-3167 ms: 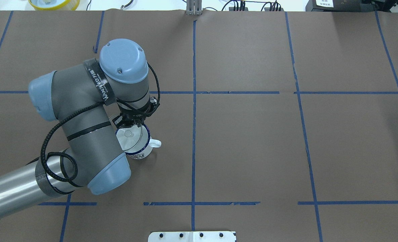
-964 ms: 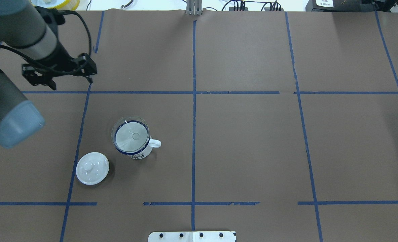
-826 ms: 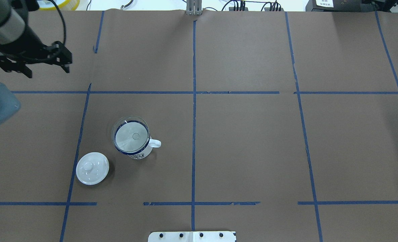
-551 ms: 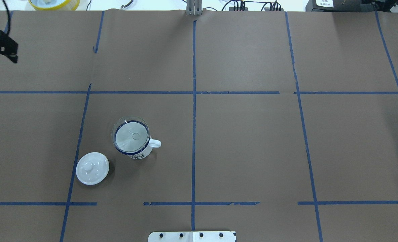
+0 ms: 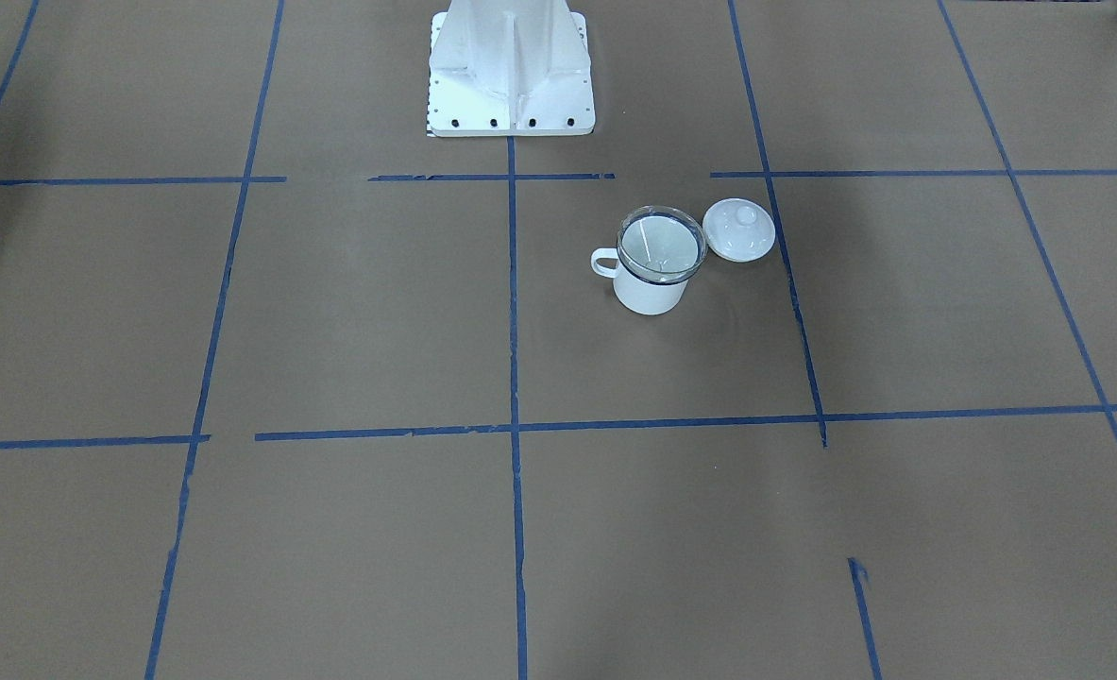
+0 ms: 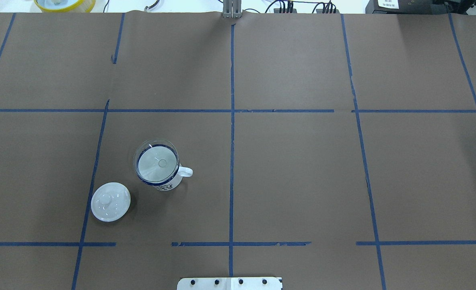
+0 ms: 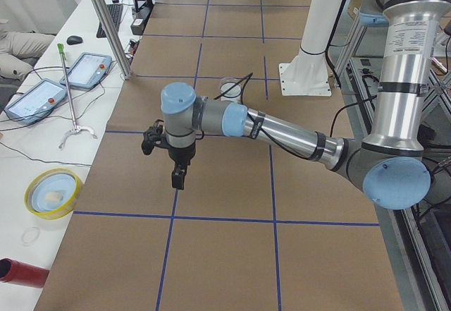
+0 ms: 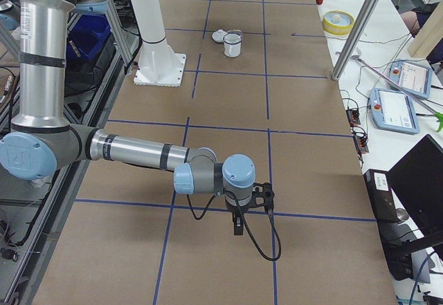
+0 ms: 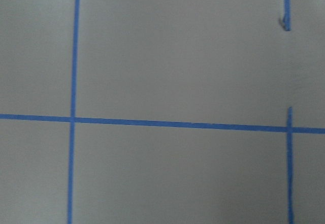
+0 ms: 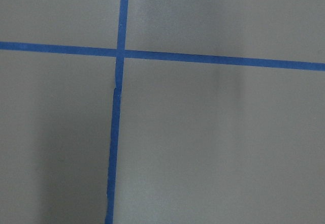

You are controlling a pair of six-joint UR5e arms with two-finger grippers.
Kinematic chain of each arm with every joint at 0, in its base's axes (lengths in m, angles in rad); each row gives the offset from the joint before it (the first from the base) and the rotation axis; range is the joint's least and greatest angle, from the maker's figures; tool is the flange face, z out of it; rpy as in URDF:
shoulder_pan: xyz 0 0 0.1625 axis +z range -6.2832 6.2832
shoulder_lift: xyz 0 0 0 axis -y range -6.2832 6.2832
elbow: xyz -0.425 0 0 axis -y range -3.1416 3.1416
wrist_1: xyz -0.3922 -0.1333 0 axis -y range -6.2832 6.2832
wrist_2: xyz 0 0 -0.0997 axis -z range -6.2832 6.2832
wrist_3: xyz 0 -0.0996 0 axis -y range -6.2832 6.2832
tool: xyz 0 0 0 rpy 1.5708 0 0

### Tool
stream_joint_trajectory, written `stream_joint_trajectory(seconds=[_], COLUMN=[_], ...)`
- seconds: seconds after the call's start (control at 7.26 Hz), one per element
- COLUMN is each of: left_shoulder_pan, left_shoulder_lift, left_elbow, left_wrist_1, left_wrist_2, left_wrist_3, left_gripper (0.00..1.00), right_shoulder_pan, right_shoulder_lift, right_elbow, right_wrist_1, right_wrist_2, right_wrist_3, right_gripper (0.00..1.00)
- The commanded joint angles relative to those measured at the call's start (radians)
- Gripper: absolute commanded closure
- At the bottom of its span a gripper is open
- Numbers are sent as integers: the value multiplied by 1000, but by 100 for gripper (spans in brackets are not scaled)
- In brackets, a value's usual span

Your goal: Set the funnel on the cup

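Funnel [image 6: 157,163]: seated on the cup [image 6: 166,184].
My left gripper [image 7: 177,178]: jaws' spread, I cannot tell.
My right gripper [image 8: 237,227]: cannot tell either.

Robot's left arm [image 7: 282,131]: upper link upright, elbow bent low, forearm stretched out level, wrist turned so the left gripper [image 7: 175,166] points straight down. The right arm [image 8: 131,151] takes much the same pose: upright upper link, low elbow, level forearm, right gripper [image 8: 239,220] pointing down, a black cable [image 8: 259,246] looping below the wrist. Whether either pair of jaws is apart or closed cannot be told from these 2 side views.
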Motion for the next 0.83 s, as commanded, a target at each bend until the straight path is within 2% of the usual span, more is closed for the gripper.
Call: stream_joint_trajectory(seconds=[0.0,0.28,0.69], left_shoulder_pan=[-62,-59,-57], left_shoulder_lift=[89,86,94], left_elbow=[68,46,64], left_wrist_1=[-85,-87,-81], left_wrist_2=[-38,-41,-96], left_wrist_3=[122,-83,-86], left_gripper=[0,0,0], right_shoulder_pan=[0,0,0], right_shoulder_lift=[0,0,0], right_elbow=[0,0,0], right_wrist_1=[0,0,0], right_wrist_2=[0,0,0], right_wrist_3=[0,0,0], right_gripper=[0,0,0])
